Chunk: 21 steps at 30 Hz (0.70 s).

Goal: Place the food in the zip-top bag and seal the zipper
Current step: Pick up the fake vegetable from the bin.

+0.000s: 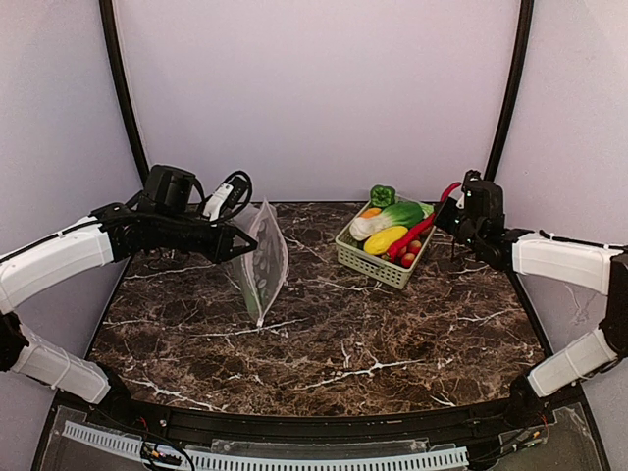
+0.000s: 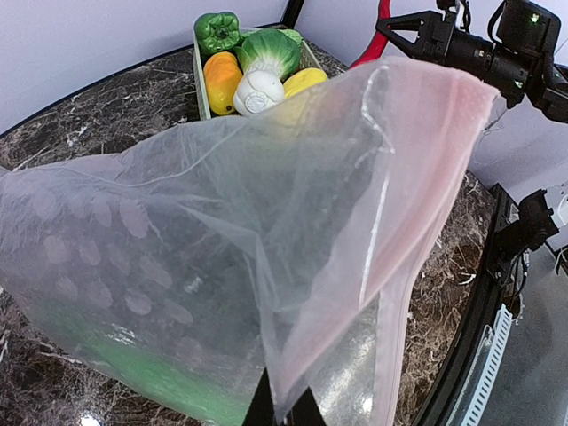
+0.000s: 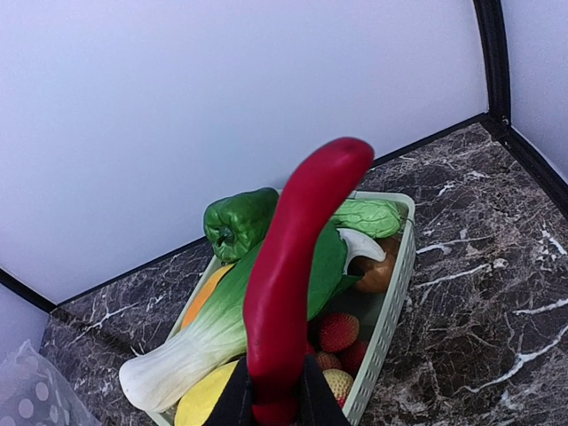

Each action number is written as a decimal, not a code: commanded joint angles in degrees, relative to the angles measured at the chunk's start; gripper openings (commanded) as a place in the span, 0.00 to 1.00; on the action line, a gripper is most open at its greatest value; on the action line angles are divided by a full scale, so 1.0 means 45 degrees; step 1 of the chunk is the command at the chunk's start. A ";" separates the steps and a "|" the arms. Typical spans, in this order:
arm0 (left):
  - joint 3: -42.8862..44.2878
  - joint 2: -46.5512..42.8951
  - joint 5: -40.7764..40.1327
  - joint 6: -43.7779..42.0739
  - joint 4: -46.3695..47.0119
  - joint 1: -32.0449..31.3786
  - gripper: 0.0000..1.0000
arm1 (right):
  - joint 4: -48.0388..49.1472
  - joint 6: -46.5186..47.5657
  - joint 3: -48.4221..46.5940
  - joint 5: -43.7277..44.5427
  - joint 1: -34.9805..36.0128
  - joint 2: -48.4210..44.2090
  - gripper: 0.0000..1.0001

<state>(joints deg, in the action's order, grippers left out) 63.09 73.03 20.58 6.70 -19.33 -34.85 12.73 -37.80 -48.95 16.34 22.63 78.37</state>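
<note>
My left gripper (image 1: pixel 234 241) is shut on an edge of the clear dotted zip-top bag (image 1: pixel 263 257) and holds it up, its lower corner on the table. In the left wrist view the bag (image 2: pixel 177 248) fills the frame, with the pink zipper (image 2: pixel 404 293) at the right and my left gripper (image 2: pixel 284 410) pinching the film. My right gripper (image 3: pixel 277 404) is shut on the red chili (image 3: pixel 293 266) above the basket (image 3: pixel 390 293). The green pepper (image 3: pixel 238 222), bok choy (image 3: pixel 213 333), cucumber (image 3: pixel 368 216), yellow corn (image 3: pixel 204 401) and red cluster (image 3: pixel 338 332) lie in the basket.
The pale green basket (image 1: pixel 378 263) stands at the back right of the marble table, and the chili (image 1: pixel 424 229) slants over it from my right gripper (image 1: pixel 449 208). A green blur (image 2: pixel 151 373) shows through the bag's lower part. Black frame posts stand at the back corners.
</note>
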 commanded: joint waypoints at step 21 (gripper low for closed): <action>-0.0248 0.0148 0.0303 0.0119 0.0175 0.0069 0.01 | 0.3886 0.2996 0.1007 0.3946 0.2211 -0.1017 0.13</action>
<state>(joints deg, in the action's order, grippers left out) 62.83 73.60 21.23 6.76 -18.94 -34.85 23.27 -27.38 -45.15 30.94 31.42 76.16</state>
